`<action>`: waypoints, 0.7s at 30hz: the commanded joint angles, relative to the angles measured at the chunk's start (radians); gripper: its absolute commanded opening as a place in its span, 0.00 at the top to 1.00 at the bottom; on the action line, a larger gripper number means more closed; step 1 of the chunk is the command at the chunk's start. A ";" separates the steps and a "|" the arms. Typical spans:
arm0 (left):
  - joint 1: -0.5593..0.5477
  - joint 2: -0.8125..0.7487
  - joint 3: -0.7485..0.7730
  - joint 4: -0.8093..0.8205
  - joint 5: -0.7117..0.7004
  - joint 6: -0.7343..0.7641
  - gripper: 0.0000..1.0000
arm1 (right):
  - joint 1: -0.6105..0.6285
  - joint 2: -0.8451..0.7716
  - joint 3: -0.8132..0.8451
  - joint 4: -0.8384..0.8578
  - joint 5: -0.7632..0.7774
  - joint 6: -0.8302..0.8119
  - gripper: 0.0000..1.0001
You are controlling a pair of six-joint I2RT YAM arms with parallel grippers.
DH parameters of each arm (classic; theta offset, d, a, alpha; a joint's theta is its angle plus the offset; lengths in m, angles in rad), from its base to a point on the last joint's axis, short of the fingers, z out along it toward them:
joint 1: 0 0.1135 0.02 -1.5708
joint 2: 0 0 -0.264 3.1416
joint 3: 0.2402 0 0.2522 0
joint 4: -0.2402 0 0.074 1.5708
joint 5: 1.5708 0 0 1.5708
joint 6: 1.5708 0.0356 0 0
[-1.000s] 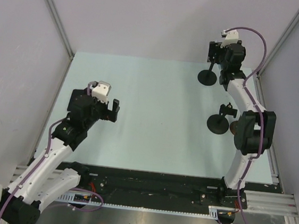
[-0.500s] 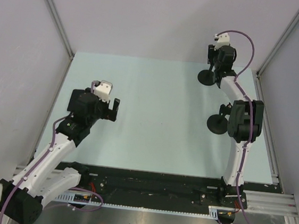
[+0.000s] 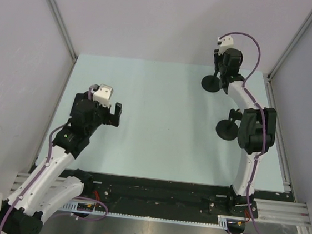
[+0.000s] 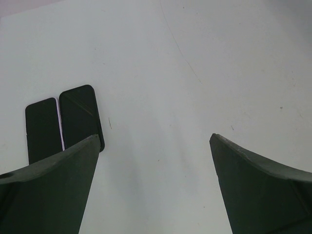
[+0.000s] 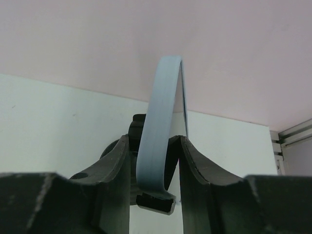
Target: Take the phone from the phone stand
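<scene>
A light-blue phone (image 5: 158, 122), seen nearly edge-on, stands tilted in the black phone stand (image 5: 155, 203) at the table's far back right. My right gripper (image 5: 155, 146) straddles it, one finger on each side with only narrow gaps showing, so the jaws are partly closed around it. From above, the right gripper (image 3: 221, 65) hangs over that phone stand (image 3: 211, 84) and hides the phone. My left gripper (image 4: 155, 139) hovers wide open over bare table at mid-left, nothing between its fingers; the top view shows this gripper (image 3: 116, 114) too.
A second black stand (image 3: 228, 127) stands without a phone beside the right arm. Two dark phones (image 4: 41, 129) (image 4: 80, 117) lie flat side by side on the table, left of my left fingers. Walls enclose the table at the back and both sides.
The right gripper has swung left along the back wall and narrowed its jaws around the phone; the stand's base sits slightly further left. The left arm has barely shifted.
</scene>
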 commanded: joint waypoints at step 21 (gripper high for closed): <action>0.002 -0.168 0.011 0.037 0.222 -0.076 0.00 | 0.759 -0.804 -0.653 -0.046 0.205 0.099 1.00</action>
